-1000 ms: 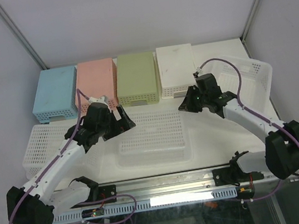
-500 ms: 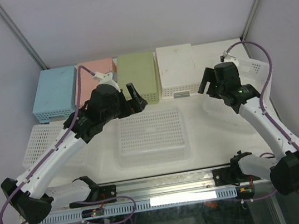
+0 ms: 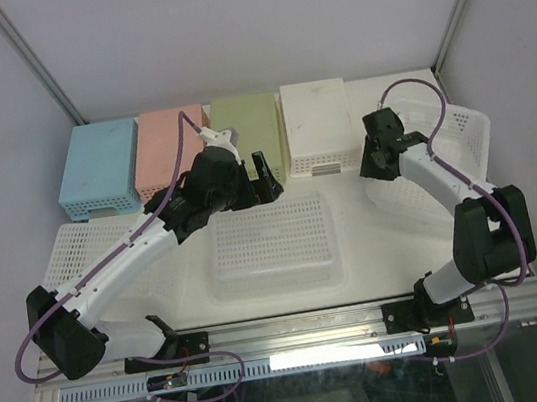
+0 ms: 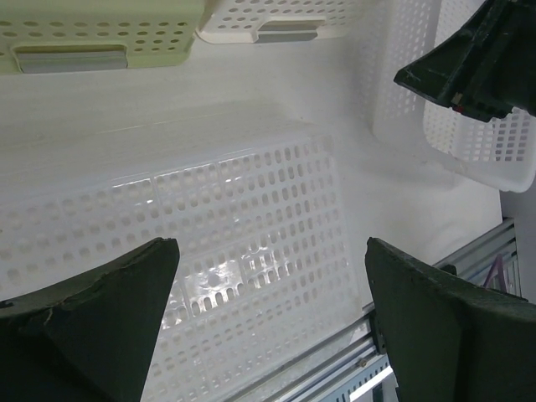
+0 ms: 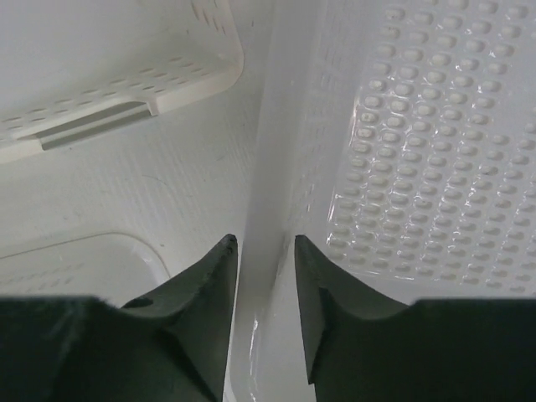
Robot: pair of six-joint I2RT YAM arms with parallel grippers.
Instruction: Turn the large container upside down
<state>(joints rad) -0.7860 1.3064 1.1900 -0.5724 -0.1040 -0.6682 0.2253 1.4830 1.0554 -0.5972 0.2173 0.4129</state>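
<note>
The right tool point(image 5: 264, 243) is gripping the left-side rim of a large white perforated plastic basket point(image 3: 462, 128), with one dark finger point(image 5: 205, 310) on each side of the thin wall and only a narrow gap between them, so it is clamped on the rim. The basket is sitting at the right edge of the white worktop point(image 3: 376, 245), tilted, with its open side facing up and towards the camera. The left tool point(image 4: 270, 247) is hanging with its two fingers spread wide apart, holding nothing, above the far edge of a clear perforated plastic tray point(image 3: 273, 246) that is lying base-up in the middle of the worktop. A flat white perforated plastic basket point(image 3: 79, 252) is lying to the left of that tray, partly under the left arm. Along the back of the worktop four boxes are standing side by side in a row, from left to right: a pale blue plastic box point(image 3: 97, 168), a pink plastic box point(image 3: 170, 150), a light green plastic box point(image 3: 246, 136) and a white plastic box point(image 3: 317, 123).
</note>
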